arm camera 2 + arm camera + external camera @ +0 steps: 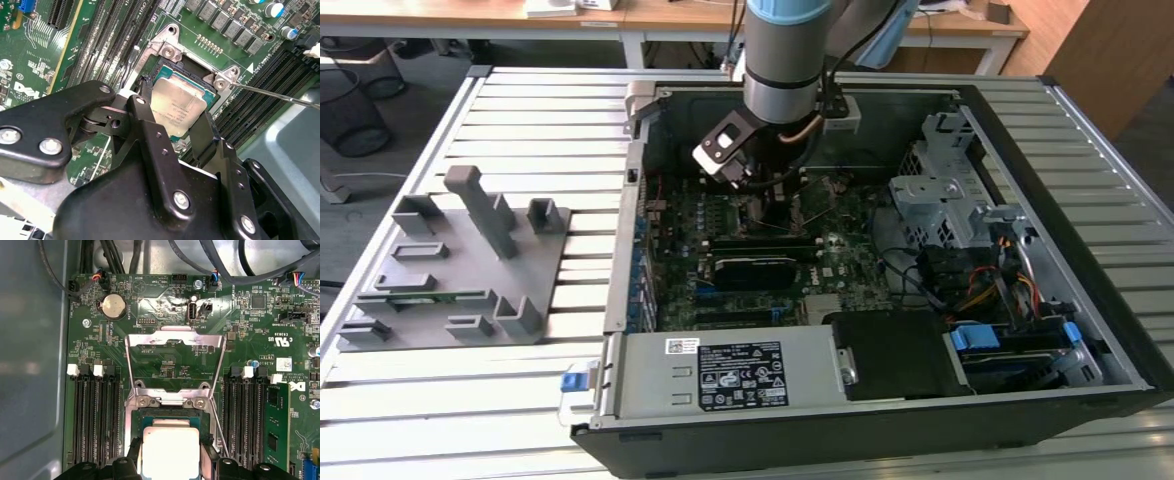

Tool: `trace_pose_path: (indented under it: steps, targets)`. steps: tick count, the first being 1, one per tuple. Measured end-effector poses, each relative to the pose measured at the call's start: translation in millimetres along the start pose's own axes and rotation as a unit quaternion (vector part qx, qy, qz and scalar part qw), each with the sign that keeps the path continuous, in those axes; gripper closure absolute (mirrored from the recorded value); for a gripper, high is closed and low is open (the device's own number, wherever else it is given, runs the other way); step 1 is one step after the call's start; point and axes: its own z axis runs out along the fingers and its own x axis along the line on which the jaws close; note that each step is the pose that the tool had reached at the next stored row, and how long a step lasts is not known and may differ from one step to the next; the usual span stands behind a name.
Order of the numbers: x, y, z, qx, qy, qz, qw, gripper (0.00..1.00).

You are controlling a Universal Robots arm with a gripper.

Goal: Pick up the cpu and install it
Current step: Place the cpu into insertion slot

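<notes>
The cpu [177, 106], a flat square chip with a shiny silver top, sits between my two black fingers [202, 133] directly over the open socket [169, 49] on the green motherboard. My gripper [174, 107] is shut on its opposite edges. In the first wrist view the cpu [170, 452] lies low within the socket frame [167, 401], with the hinged load plate [173, 340] folded back. The thin lever rod [280, 96] stands swung out beside the socket. In the exterior view my gripper [767, 198] reaches down into the open computer case [1014, 130].
Black memory slots [95, 415] flank the socket, and a green memory stick [276, 426] stands in one. A black block [750, 266], the power supply [720, 370] and a metal drive cage [945, 190] crowd the case. A grey fixture tray [454, 270] lies at the exterior view's left.
</notes>
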Motion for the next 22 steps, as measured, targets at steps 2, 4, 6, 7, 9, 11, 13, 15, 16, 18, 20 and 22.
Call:
trace_pose_path:
  steps: [2, 4, 6, 7, 9, 11, 13, 15, 16, 18, 20, 22]
  targets:
    - [0.0, 0.0, 0.9, 0.0, -0.0001, 0.0, 1.0, 0.46]
    - [-0.1, 0.0, 1.6, 0.0, 0.0, 0.0, 1.0, 0.46]
    - [-0.1, 0.0, 2.3, 0.0, 0.0, 0.0, 1.0, 0.46]
    - [-0.1, 0.1, 2.6, 0.0, 0.0, 0.0, 1.0, 0.46]
    - [-0.1, 0.2, 3.3, 0.0, 0.0, 0.0, 1.0, 0.46]
    - [-0.1, 0.2, 3.9, 0.0, 0.0, 0.0, 1.0, 0.46]
    - [-0.1, 0.3, 4.4, 0.0, 0.0, 0.001, 1.0, 0.46]
    - [-0.1, 0.5, 4.8, 0.0, -0.0001, 0.001, 1.0, 0.46]
    - [-0.2, 0.8, 4.9, 0.0, -0.0001, 0.001, 1.0, 0.46]
    - [-0.2, 1.3, 5.3, 0.0, 0.0, 0.001, 1.0, 0.46]
    - [-0.2, 1.4, 5.7, -0.0001, 0.0, 0.001, 1.0, 0.46]
    - [-0.2, 1.5, 6.2, 0.0, 0.0, 0.002, 1.0, 0.46]
